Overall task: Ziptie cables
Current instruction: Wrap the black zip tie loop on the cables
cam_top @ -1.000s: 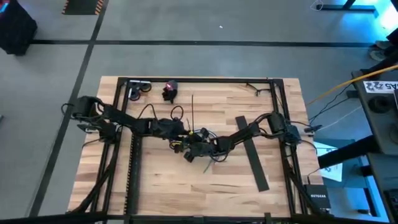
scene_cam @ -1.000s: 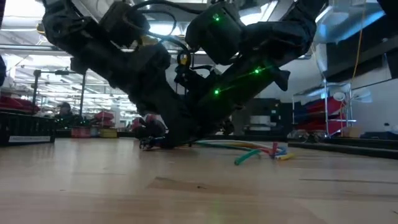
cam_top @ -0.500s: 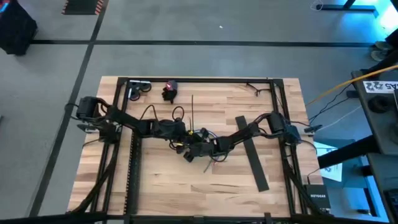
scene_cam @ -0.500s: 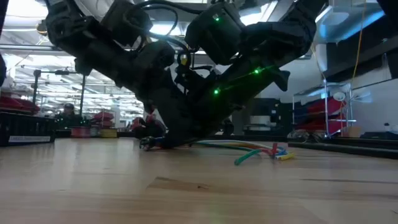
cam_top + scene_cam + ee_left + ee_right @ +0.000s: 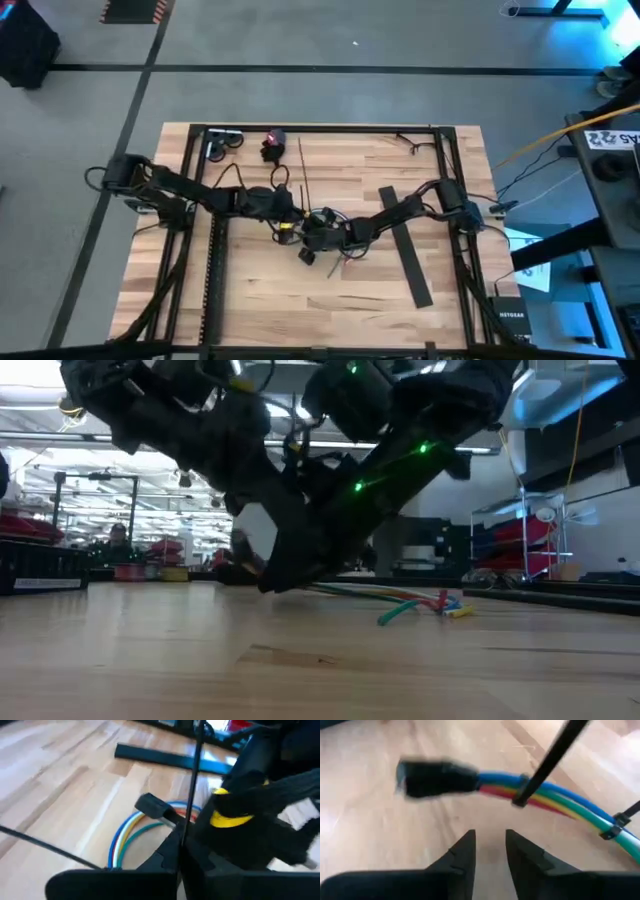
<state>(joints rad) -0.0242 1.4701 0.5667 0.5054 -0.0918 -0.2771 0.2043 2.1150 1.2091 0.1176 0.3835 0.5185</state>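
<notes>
Both arms meet near the middle of the wooden worktop (image 5: 250,300). The cables (image 5: 555,795), a bundle of blue, green, yellow and red wires w/ a black plug at one end, lie on the boards at centre, just beside both pincers; in the low view their curved ends (image 5: 420,603) rest on the wood to the right of the arms.

Left pincer (image 5: 287,208) sits over the bundle; its fingers look pressed together on a thin dark zip-tie strip (image 5: 192,775) that stands up from between them and shows in the high view as a thin line (image 5: 302,165) running toward the far edge.

Right pincer (image 5: 489,851) hovers just short of the cables, fingers slightly apart w/ nothing between them. A zip-tie crosses the bundle at an angle, and another small tie (image 5: 612,829) already wraps the wires further along.

A long flat black bar (image 5: 405,245) lies to the right, well apart from the bundle.
</notes>
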